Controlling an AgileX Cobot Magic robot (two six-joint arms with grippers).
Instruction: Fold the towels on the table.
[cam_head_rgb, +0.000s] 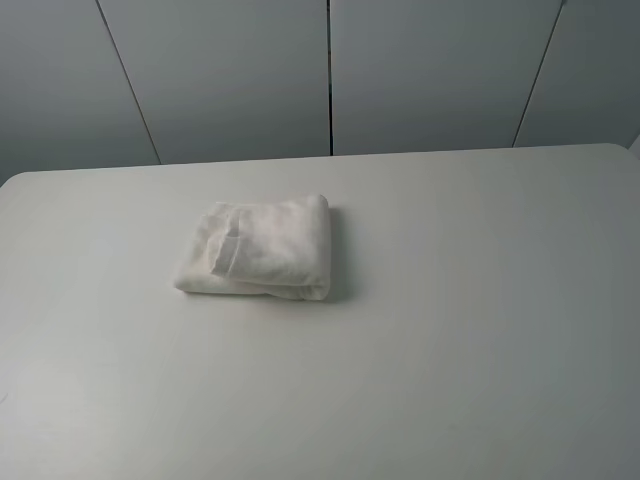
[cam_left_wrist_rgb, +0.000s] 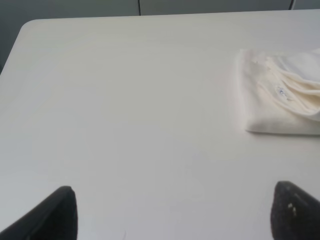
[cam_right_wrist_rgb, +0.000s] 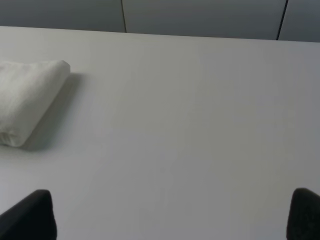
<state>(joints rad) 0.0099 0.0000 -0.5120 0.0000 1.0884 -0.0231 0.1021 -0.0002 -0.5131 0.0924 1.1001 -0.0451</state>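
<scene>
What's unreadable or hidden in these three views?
- Label on the towel: print too small and blurred, left wrist view.
- Towel's far side: cut off by the frame edge in both wrist views.
- Towel's inner layers: hidden by its own folds.
- Left hand and right hand: only fingertips show, cut by the frame edge; both absent from the exterior view.

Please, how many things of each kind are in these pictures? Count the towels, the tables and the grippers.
Towel: 1, white, folded
Table: 1, white
Grippers: 2, left gripper and right gripper, both open and holding nothing
Total: 4
</scene>
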